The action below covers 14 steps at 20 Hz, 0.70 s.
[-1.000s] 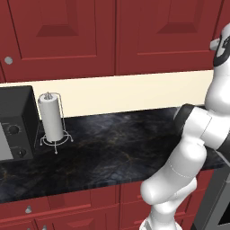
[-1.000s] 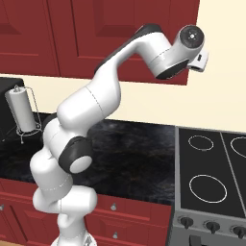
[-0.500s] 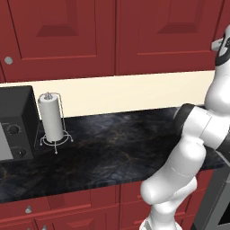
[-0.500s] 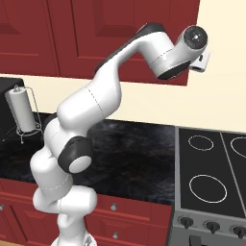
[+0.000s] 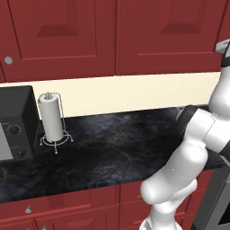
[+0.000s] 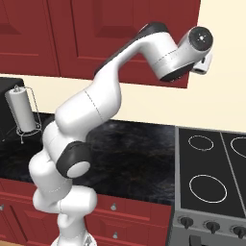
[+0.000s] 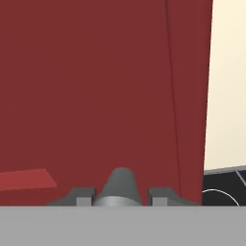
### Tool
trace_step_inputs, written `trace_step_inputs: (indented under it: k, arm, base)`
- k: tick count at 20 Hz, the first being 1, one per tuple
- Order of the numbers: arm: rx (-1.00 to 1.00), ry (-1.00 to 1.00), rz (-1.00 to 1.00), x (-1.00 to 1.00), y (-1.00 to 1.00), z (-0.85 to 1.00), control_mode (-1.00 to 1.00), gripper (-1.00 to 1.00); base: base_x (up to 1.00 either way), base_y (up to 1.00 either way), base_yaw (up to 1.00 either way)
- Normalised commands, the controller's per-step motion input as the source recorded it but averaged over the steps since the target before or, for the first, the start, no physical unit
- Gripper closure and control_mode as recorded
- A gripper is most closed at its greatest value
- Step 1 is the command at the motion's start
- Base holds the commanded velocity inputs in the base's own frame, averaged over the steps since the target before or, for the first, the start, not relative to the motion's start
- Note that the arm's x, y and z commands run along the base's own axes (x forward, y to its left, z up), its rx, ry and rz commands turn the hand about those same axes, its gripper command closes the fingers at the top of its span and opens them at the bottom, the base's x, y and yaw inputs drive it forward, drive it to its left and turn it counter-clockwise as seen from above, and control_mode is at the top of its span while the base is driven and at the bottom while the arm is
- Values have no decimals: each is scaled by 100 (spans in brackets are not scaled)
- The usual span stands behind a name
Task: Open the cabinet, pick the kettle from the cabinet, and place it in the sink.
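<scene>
The closed red door of the cabinet (image 7: 96, 86) stood directly ahead of the gripper (image 7: 119, 198), its silver knob (image 7: 120, 185) between the fingertips, blocking any forward passage. To one side, cream wall (image 7: 226, 81) offered open room. Below, the dark counter (image 5: 117, 148) lay broad and free, save a paper towel holder (image 5: 51, 119) and a microwave (image 5: 15, 123) near its left end; the stove (image 6: 211, 173) sat flat.

Readable text: none in any view.
Microwave (image 5: 13, 126): two round dials at 9 o'clock, no legible markings.
Stove (image 6: 211, 178): ring outlines and front knobs at 4 o'clock, unlabelled.
Cabinet (image 5: 170, 36): plain door panels.
</scene>
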Motion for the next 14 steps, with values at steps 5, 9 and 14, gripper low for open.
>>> trace_step_inputs:
  k: [5,9,14]
  arm:
    - [0,-5,0,-38,7,0,-100,100]
    - [-1,-9,0,-39,16,-1,-100,100]
    - [-5,-10,0,-41,17,0,-100,100]
  base:
    - [0,0,0]
    - [0,0,0]
    - [0,0,0]
